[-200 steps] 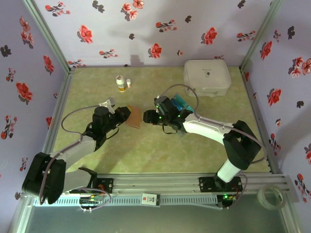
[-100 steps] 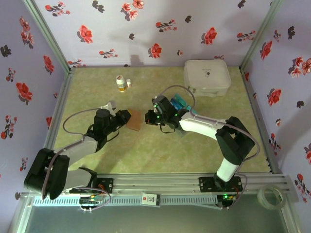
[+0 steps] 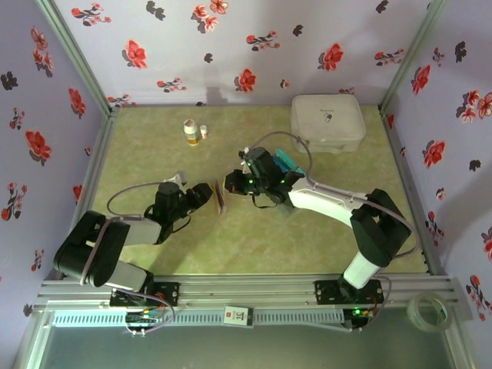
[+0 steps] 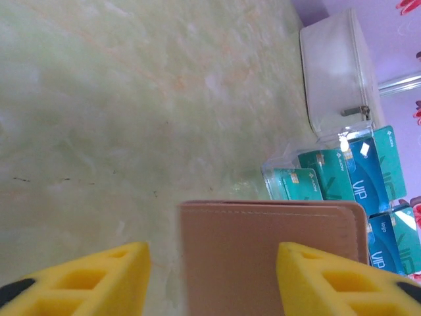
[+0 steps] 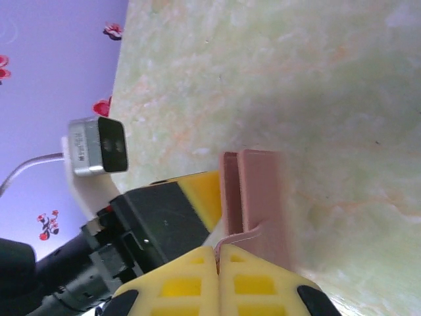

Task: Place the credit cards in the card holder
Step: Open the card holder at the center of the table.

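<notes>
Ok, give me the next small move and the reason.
Probably back the left gripper away from the card holder: its jaws stand apart on either side of it without gripping, while the right gripper is shut on its edge.

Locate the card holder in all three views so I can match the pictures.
Top external: card holder mid-table, seen on edge between the two grippers.
Left wrist: bottom centre, broad face to the camera, between the fingers of the left gripper.
Right wrist: centre, on edge, a flap pinched by the right gripper.
Shared landmark: the left gripper, just left of the holder from above and in the right wrist view.
</notes>
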